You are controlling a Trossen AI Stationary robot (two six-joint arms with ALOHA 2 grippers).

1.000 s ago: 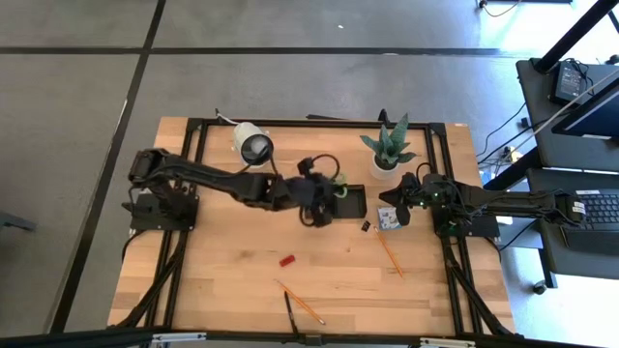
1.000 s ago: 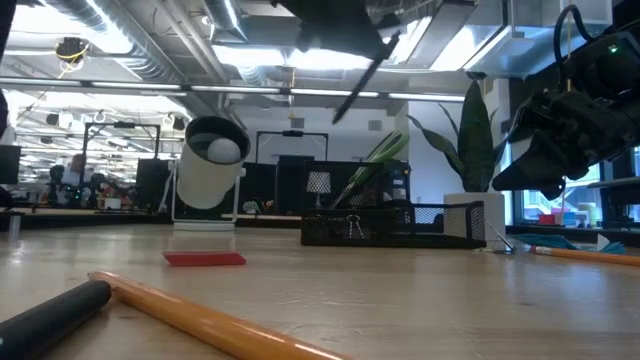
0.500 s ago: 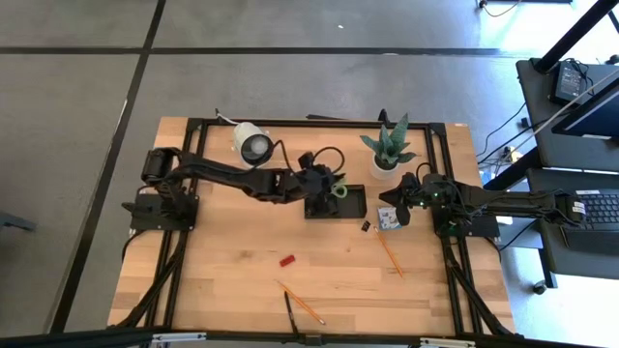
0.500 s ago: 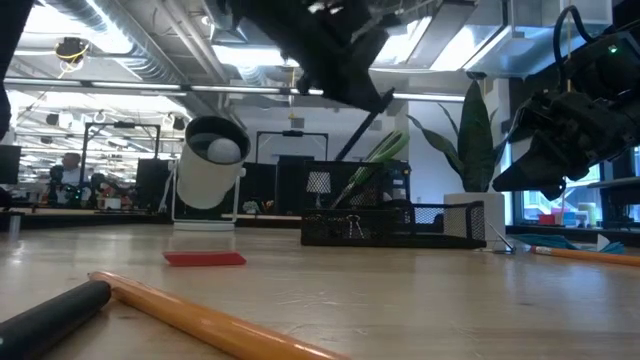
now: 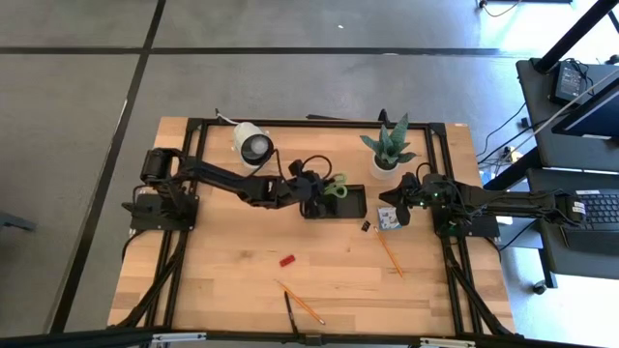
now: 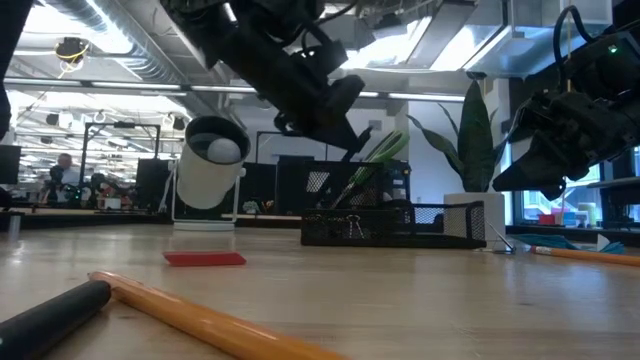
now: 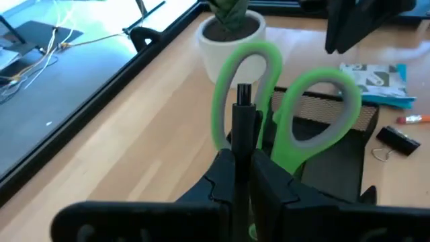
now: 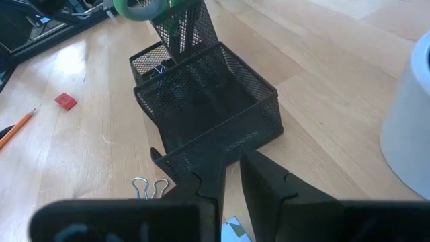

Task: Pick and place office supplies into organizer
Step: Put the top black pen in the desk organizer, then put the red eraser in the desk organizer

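- Holding a black pen [image 7: 242, 131] pinched between my left gripper [image 5: 311, 189] fingers, right over the organizer [image 5: 338, 201], with the green-handled scissors [image 7: 282, 124] standing in the cup just beyond the pen tip.
- Risk one: the scissor loops crowd that cup. If I drop the pen from this tilt, I judge it could strike a handle, bounce and land on the tabletop [image 5: 232, 261], or lean out over the rim.
- Risk two: pushing down while clamped could jam the pen against the scissors and shove the light mesh tray sideways.
- Next out, a binder clip [image 7: 396, 139] and the blue pad [image 7: 376, 75] lie just beside the tray; a sliding organizer would bump them.
- Farther on, my right gripper [image 8: 232, 180] waits past the tray with its fingers slightly apart and nothing between them, close enough that a wide left-arm retreat might clip it.
- Farthest, the white plant pot [image 7: 230, 37]; a skidding pen could roll up against it.
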